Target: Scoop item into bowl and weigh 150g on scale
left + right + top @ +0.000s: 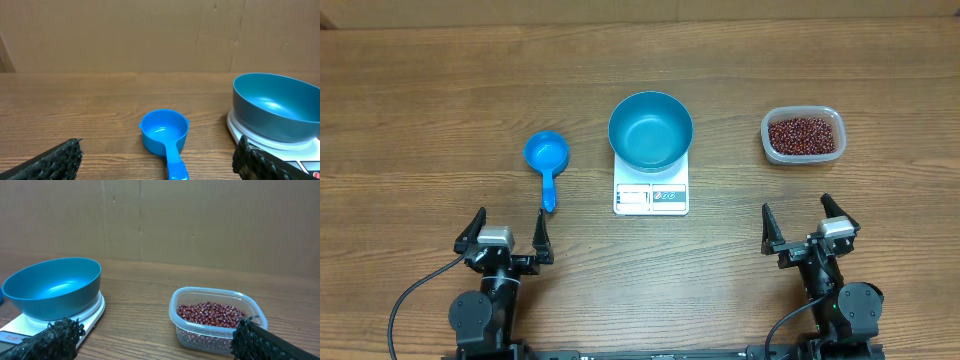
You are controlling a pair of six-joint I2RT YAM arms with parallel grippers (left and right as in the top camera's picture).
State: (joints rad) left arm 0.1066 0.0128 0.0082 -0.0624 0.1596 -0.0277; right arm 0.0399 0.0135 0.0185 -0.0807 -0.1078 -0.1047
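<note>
My left pincer (512, 214) hangs low over the near edge of the wooden table (420, 90) with its jaws spread fully apart, gripping nothing and touching nothing. In my left wrist view, the two black textured fingers (52, 162) frame the bottom corners. Between them lies the small bright blue scoop (547, 157), flat on the wood with its cup away from me and its handle pointing back toward me. My right pincer (796, 203) is the same: jaws wide apart and bare, hovering near the table's edge, well short of everything. Ahead of it and a little to the right sits the clear plastic tub (766, 128), and the dark red-brown beans (803, 134) fill much of it. The teal-blue bowl (651, 130) stands upright on the white kitchen scale (651, 198), in the middle of the table between the scoop and the tub. It covers most of the platform, and its inside shows only smooth teal. The scale's display and buttons face me along its front edge, but the display is too small for me to read. Scoop, scale and tub stand apart from one another in a rough row, and both my pincers are clear of all three.
</note>
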